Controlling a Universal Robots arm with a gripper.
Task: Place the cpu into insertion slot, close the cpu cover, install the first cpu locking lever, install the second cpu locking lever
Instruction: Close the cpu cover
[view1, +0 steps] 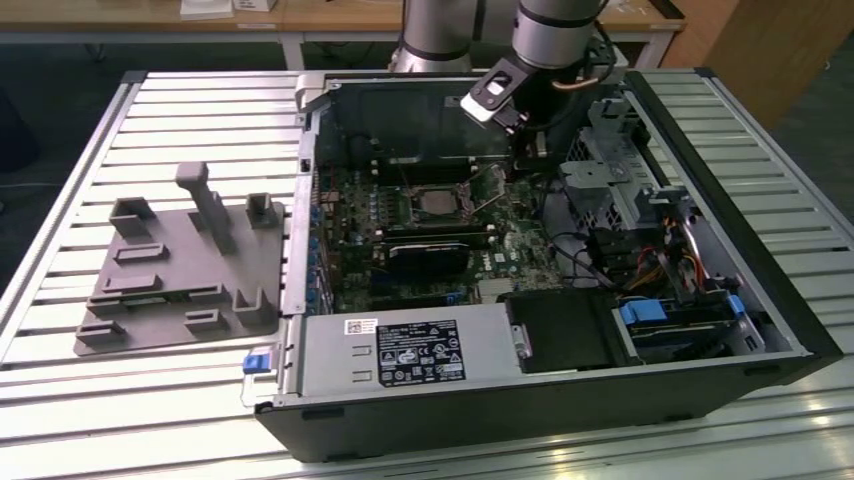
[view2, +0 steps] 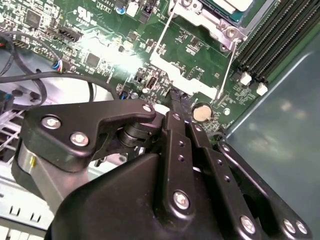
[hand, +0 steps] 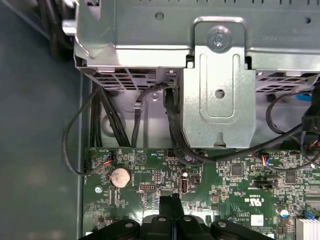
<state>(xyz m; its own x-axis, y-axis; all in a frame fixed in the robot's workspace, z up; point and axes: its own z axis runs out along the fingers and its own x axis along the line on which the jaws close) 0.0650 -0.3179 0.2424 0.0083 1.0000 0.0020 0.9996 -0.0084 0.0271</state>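
1. Black two-finger gripper (view2: 175, 95) on the silver arm (view1: 554, 30): drawn shut, with nothing visible in its grip. Poised low inside the open black computer case (view1: 534, 420), just above the green circuit board (view2: 100, 45).
2. Just beside the tips: a round silver coin battery (view2: 201, 112), near but apart.
3. A little further out: the two thin bright side bars of the open cpu cover, joined by a wide end bar, reaching from the socket back toward the tips, untouched. Probably slick; best caught at the free end.
4. Beyond those: the small flat silver-beige square cpu (view2: 232, 4), uncovered, with the thin grey metal cpu cover swung open off it. Cpu apparently seated in the square black-rimmed insertion slot (view1: 434, 205), clear of the gripper.
5. Handling of the cpu, by judgement: light, stiff and smooth-topped, with a fragile underside. Safest taken by two opposite edges and kept level, never pressed on the contact side.
6. Past the socket: long narrow black memory slots (view2: 270, 35).
7. On the gripper's other side: a folded grey sheet-metal drive cage (hand: 215, 75), with black cables (hand: 100, 125) running beside it.
8. Farthest off, outside the case: a grey moulded fixture tray (view1: 174, 270) on the slatted white metal table (view1: 80, 400).
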